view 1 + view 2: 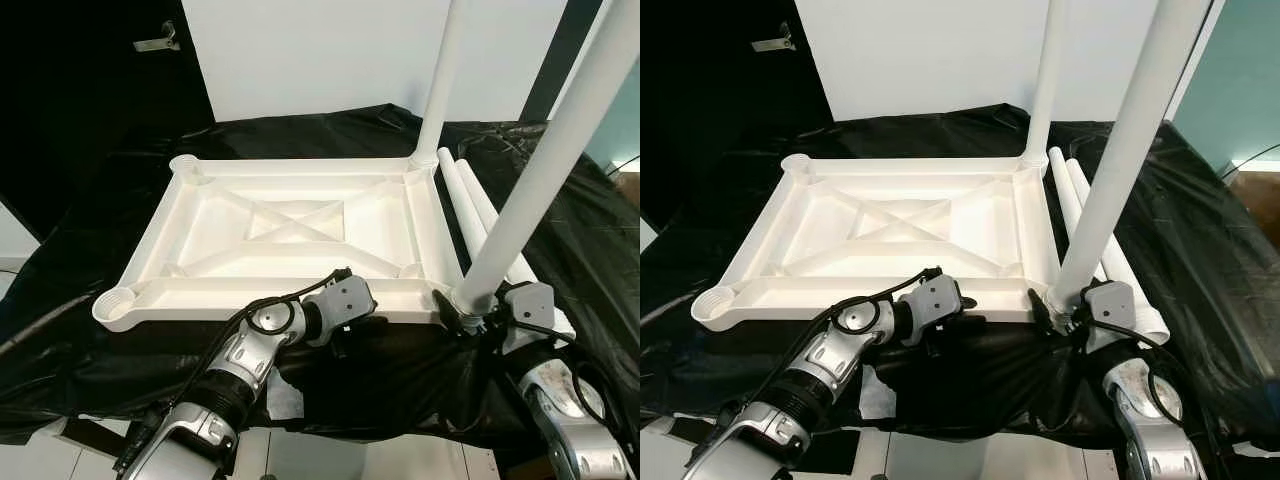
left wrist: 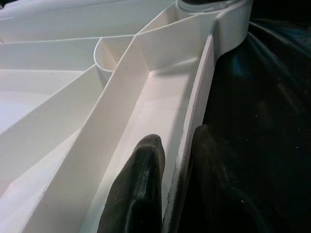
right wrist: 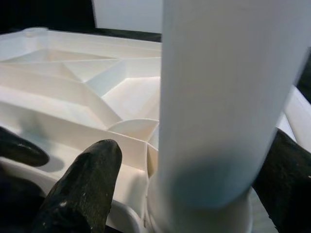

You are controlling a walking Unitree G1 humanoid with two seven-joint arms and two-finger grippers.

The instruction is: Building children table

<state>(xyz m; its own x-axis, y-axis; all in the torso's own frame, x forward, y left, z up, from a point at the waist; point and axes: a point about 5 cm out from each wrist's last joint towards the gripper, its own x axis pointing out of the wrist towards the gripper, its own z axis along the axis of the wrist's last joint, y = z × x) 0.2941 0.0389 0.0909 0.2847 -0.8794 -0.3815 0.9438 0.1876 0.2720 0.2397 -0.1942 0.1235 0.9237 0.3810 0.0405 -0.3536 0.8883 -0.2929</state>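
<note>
A black plastic sheet [image 1: 90,330] covers the bench, and on it lies the white plastic children's table top [image 1: 290,235], upside down, its ribbed underside and crossed braces facing up. It sits across the middle of the bench, its near long rim close to the bench's near edge.

Two white table legs stand upright in the corner sockets on the robot's right: the near-right leg [image 1: 540,170] rises from the near right corner and the far-right leg [image 1: 440,80] from the far right corner. The two left corner sockets, the near-left socket [image 1: 115,302] and the far-left socket [image 1: 185,163], are open. Two spare legs [image 1: 478,215] lie side by side on the sheet just beside the top's right edge.

The left gripper [image 2: 167,194] is on the right half of the near rim, its two black fingers pinched on the thin rim wall, one finger inside the channel and one outside. The right gripper [image 3: 187,189] is at the base of the near-right leg, its fingers [image 3: 85,184] on either side of the leg, open around it just above the socket.
</note>
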